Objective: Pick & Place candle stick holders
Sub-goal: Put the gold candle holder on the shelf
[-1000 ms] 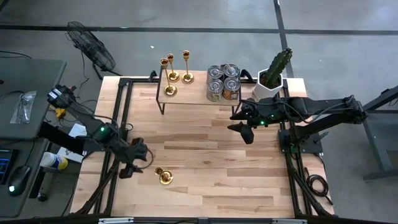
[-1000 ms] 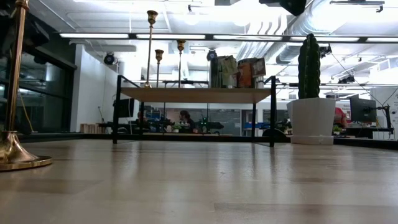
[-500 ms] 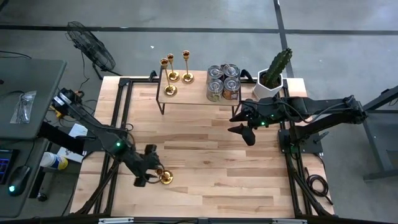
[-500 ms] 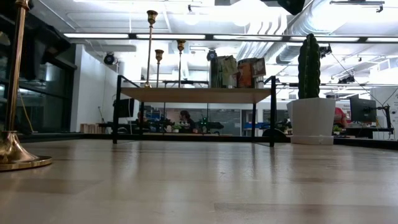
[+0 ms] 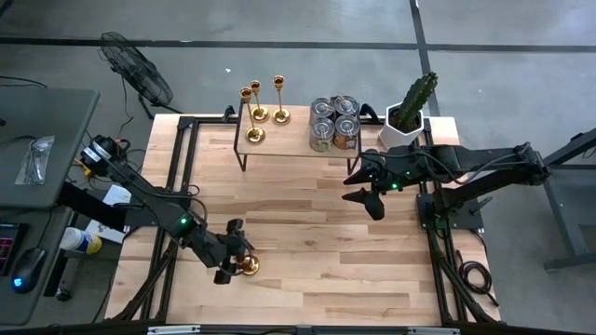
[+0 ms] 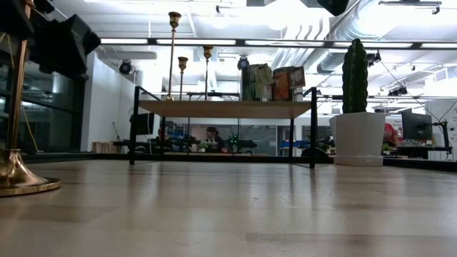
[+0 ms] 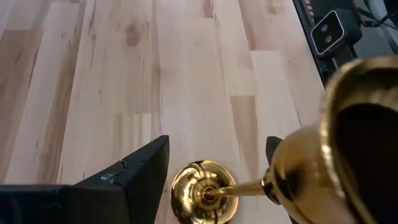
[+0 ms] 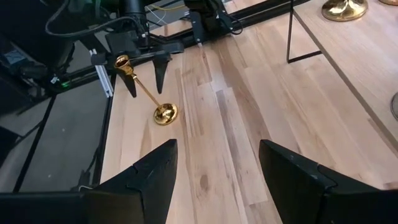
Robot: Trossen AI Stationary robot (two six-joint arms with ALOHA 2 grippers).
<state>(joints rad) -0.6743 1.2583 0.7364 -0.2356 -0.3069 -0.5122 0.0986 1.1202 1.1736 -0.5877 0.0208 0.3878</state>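
One gold candle stick holder stands upright on its round base near the table's front left. My left gripper is open, with one finger on each side of the thin stem; I see no touch. In the left wrist view the cup looms close and hides part of one finger. Three more candle stick holders stand on a raised shelf at the back. My right gripper hangs open above the table's middle right, with nothing between its fingers.
Several silver-topped cans stand on the shelf's right half. A cactus in a white pot sits at the back right corner. Bare wood lies between the two grippers and in front of the shelf.
My left gripper has moved toward the table's right edge and down, tipping and rolling a little, until its fingers stand on either side of the lone candle stick holder's stem. The holder has stayed where it was.
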